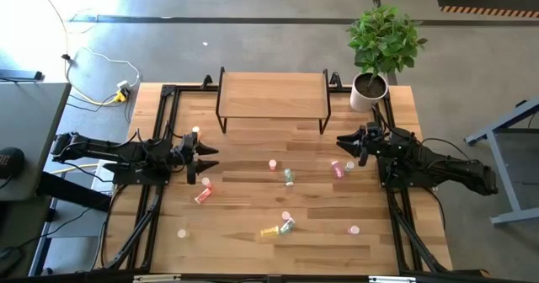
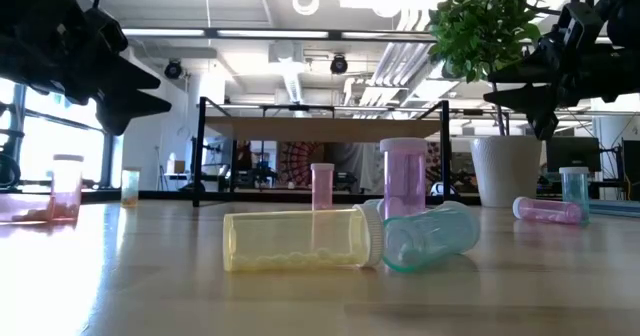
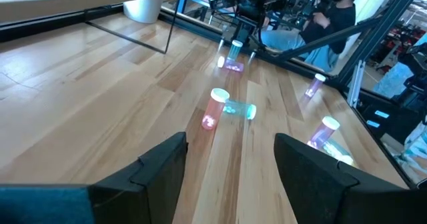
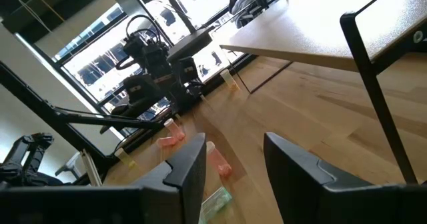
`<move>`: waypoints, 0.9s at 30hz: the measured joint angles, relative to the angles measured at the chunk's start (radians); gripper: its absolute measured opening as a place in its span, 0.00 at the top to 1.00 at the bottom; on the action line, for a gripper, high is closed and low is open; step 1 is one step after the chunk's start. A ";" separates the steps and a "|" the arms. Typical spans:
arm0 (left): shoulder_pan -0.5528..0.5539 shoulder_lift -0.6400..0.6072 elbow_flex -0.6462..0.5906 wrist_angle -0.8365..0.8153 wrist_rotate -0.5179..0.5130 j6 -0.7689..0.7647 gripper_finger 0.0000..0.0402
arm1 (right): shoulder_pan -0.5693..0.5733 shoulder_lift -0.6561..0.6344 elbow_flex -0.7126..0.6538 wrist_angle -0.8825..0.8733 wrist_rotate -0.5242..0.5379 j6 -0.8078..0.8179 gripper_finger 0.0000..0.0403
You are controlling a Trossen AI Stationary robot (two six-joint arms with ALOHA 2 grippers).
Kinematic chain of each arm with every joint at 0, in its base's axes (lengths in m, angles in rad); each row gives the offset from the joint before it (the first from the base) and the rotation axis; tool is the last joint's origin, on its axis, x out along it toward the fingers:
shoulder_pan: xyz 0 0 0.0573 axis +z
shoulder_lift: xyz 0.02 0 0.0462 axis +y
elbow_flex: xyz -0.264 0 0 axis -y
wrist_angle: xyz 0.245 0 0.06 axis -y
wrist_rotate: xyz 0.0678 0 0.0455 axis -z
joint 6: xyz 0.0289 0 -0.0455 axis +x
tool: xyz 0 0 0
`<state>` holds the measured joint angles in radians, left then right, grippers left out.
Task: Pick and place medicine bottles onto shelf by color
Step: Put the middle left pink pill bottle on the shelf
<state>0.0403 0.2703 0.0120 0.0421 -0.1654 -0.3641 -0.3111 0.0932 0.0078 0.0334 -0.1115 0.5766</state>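
The shelf [image 1: 272, 89], a light-wood board on thin black legs, stands at the table's far middle with nothing on it. Several small medicine bottles are scattered on the tabletop. A pink one [image 1: 273, 164] stands upright, and a pale green one [image 1: 289, 177] lies near the middle and a pink one [image 1: 338, 169] toward the right. A red-orange one [image 1: 205, 194] lies toward the left. A yellow one [image 2: 295, 239] and a green one [image 2: 430, 238] lie side by side near the front. My left gripper [image 1: 210, 157] hovers open at the left. My right gripper [image 1: 344, 143] hovers open at the right. Nothing is between either pair of fingers [image 3: 160, 167] [image 4: 190, 164].
A potted plant in a white pot [image 1: 369, 89] stands at the far right corner beside the shelf. Black frame rails [image 1: 160, 131] run along both table sides under the arms. A person [image 3: 333, 11] sits beyond the table's right side. Bare wood lies between shelf and bottles.
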 joint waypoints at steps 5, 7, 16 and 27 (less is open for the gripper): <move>-0.002 0.000 0.000 0.002 0.004 -0.092 0.46 | 0.000 0.000 0.000 0.000 0.000 0.000 0.65; -0.002 0.000 0.000 0.015 -0.011 -0.187 0.46 | 0.000 0.000 0.000 0.000 0.000 0.000 0.65; -0.002 0.000 0.034 0.156 -0.024 -0.427 0.46 | 0.000 0.000 0.000 0.000 0.000 0.000 0.65; -0.002 0.004 0.334 -0.032 -0.029 -0.222 0.46 | 0.000 0.000 0.000 0.000 0.000 0.000 0.65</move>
<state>0.0387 0.2740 0.3460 0.0098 -0.1947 -0.5857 -0.3115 0.0932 0.0078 0.0334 -0.1116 0.5766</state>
